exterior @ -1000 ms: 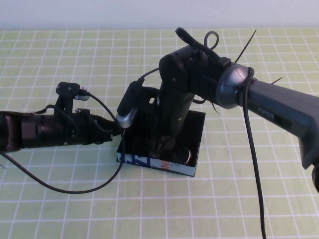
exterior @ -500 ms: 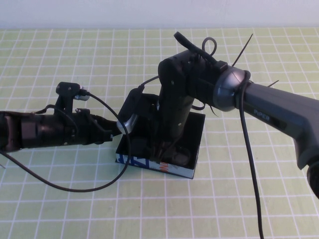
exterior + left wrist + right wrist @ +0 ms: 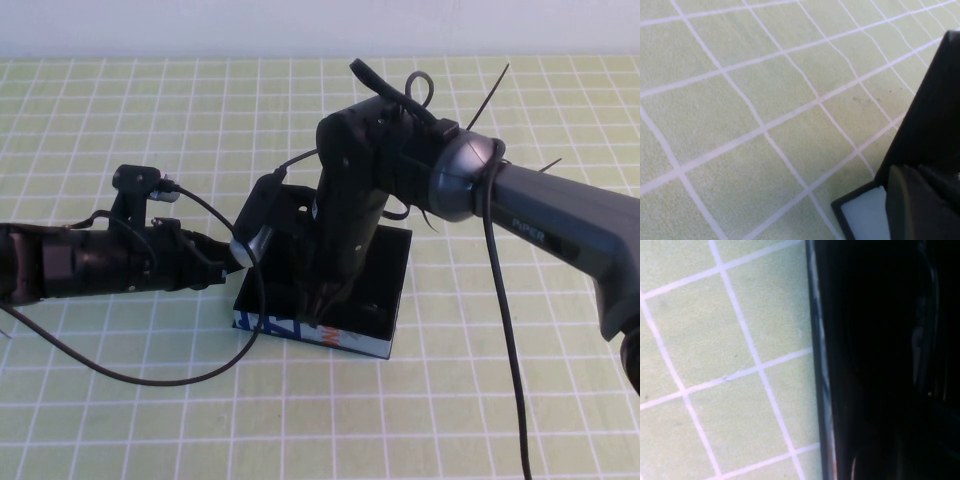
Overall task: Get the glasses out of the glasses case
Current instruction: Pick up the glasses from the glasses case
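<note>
The glasses case [image 3: 390, 262] lies open mid-table, black inside, its white-blue printed front [image 3: 345, 340] facing me. My right gripper [image 3: 318, 305] reaches straight down into the case near its front wall. The right wrist view shows the case rim [image 3: 816, 365] and the dark inside, where faint curved outlines of the glasses [image 3: 867, 460] show. In the high view the glasses are hidden by the arm and the dark inside. My left gripper [image 3: 238, 258] lies low against the case's left end. The left wrist view shows that end's black wall [image 3: 935, 115] and a white-blue corner [image 3: 862, 212].
The table is covered with a light green cloth with a white grid [image 3: 150, 420]. Black cables [image 3: 505, 330] [image 3: 150, 378] hang from the right arm and loop from the left arm over the cloth in front.
My right gripper has shifted a little left and lower inside the case. The lens outline seen in the case's right front part no longer shows. The left arm has not moved.
</note>
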### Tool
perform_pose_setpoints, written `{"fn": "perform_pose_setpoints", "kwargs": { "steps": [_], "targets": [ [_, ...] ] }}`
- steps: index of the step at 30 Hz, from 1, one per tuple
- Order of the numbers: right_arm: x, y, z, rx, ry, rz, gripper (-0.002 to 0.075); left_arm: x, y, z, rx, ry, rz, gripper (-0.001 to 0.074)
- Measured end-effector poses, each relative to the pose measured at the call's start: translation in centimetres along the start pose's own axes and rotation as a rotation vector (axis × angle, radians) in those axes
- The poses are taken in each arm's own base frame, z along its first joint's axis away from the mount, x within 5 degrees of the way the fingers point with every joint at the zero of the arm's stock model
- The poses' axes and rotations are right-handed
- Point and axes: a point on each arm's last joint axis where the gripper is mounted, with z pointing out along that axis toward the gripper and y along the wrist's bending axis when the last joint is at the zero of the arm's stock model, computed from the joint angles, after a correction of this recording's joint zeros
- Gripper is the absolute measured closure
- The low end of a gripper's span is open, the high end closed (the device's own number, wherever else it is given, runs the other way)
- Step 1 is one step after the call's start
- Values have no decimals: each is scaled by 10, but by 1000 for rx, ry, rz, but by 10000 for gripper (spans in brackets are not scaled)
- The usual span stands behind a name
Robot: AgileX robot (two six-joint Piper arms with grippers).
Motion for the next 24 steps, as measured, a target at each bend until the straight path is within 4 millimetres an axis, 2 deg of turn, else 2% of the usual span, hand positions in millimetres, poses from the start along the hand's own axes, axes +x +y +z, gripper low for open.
{"fn": "perform_pose_setpoints", "kwargs": {
  "steps": [16,24],
  "targets": [
    [-4,-3,-15,8,26,-16,725,-3,-3,-2,25,-12,-8,739],
    [-14,-6,-33,37,-24,-6,725,-21,-10,-32,26,-52,31,739]
  ]
}}
